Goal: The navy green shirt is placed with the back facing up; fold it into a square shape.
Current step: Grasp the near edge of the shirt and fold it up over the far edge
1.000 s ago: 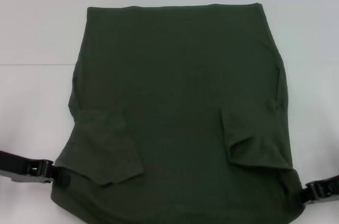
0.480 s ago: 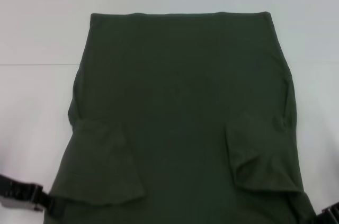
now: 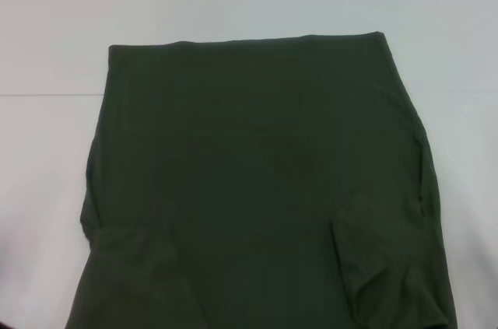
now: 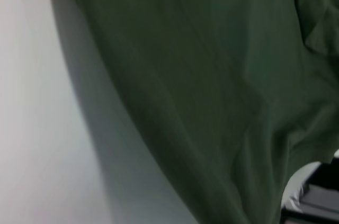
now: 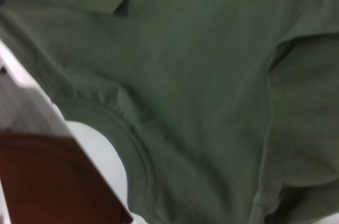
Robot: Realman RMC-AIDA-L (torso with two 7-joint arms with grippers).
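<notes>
Near end of navy green shirt cut off by bottom edge of head view, both folded sleeves with it; both grippers out of head view; wrist views filled with blurred cloth, no fingers discernible, collar rib only partly shown

Dark grey claw part, blurred
</notes>
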